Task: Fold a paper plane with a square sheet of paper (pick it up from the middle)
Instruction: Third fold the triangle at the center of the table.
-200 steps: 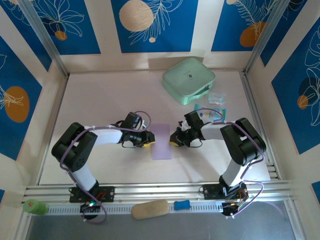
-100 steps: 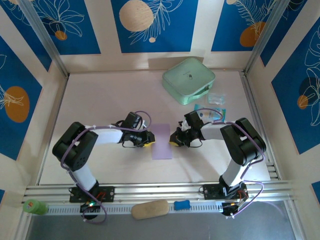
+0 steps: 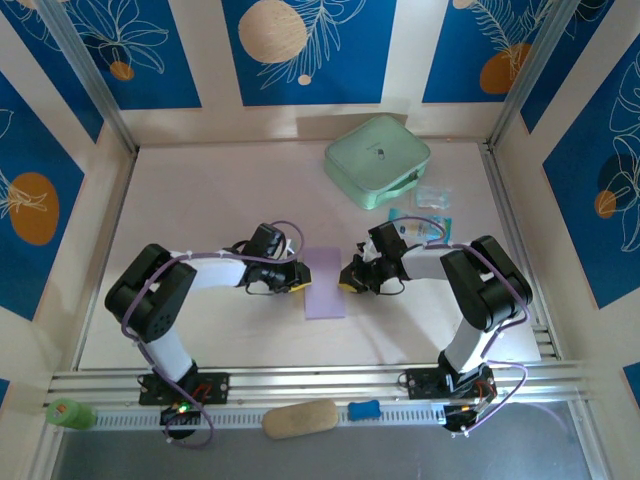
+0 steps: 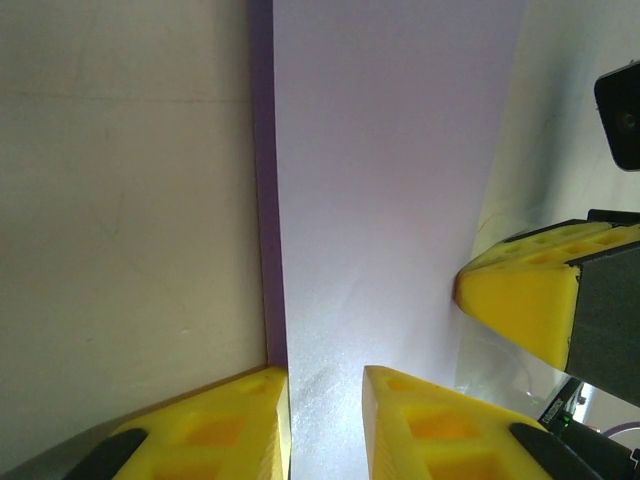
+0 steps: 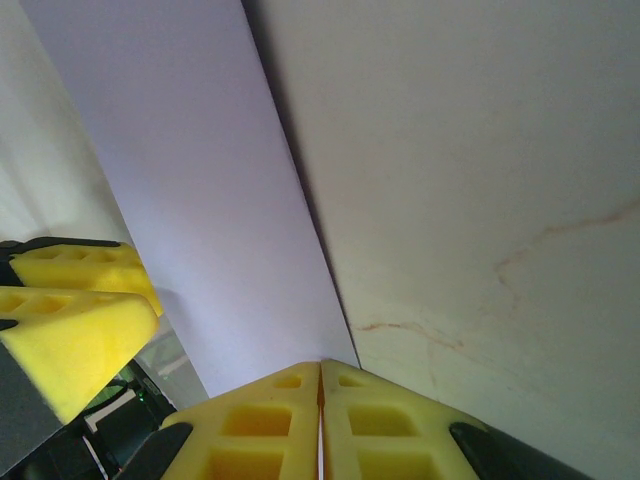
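**Top view, read from the near edge outward.** A metal rail carried both arm bases at 6 o'clock, so the arms reached inward and met over the middle of the table.

There lay the sheet of paper, flat on the table as a narrow lavender strip rather than a square. In the left wrist view a darker sliver ran along one long edge. This suggested a second layer beneath, and hence a first fold in half already made; the pointed nose folds were judged still to come.

The left gripper stood at the sheet's 9 o'clock. Its yellow pads sat low on the paper with a narrow gap between them and nothing clamped. One pad lay on the long edge, probably to steady the sheet or press the crease.

The right gripper stood at 3 o'clock, its pads pressed together at the opposite edge. Whether that edge was nipped between them could not be told. The facing placement likely served to hold the sheet from both sides.

Beyond, at 2 o'clock of the sheet, lay small packets. At 1 o'clock sat a mint-green case. Both were well apart from the work.
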Controlling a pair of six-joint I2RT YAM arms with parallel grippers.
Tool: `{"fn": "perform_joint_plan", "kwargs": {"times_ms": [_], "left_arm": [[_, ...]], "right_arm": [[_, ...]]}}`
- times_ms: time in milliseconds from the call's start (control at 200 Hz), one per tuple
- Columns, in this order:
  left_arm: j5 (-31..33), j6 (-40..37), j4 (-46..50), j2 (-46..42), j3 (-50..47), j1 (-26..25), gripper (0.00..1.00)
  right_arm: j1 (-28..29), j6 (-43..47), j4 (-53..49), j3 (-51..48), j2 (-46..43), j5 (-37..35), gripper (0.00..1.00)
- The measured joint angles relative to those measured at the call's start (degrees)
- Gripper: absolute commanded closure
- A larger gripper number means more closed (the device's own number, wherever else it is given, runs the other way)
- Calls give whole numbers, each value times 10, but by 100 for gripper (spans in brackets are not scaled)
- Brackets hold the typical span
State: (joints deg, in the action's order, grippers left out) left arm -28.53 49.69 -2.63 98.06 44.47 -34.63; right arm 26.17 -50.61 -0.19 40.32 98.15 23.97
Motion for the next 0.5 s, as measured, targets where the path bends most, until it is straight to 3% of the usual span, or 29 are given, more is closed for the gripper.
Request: {"fn": "perform_joint_plan", "kwargs": {"times_ms": [165, 270, 405, 500], "left_arm": [[0, 4, 0, 0, 0, 0, 84], [0, 12, -4, -1, -1, 0, 94], [-2, 15, -13, -8, -5, 0, 98], [-2, 26, -10, -19, -6, 0, 100]], "right_arm": [[0, 0, 0, 0, 0, -1, 90], [1, 0, 0, 0, -3, -3, 87], [11, -3, 7, -23, -32, -17, 77], [22, -1, -15, -42, -74, -36, 65]]}}
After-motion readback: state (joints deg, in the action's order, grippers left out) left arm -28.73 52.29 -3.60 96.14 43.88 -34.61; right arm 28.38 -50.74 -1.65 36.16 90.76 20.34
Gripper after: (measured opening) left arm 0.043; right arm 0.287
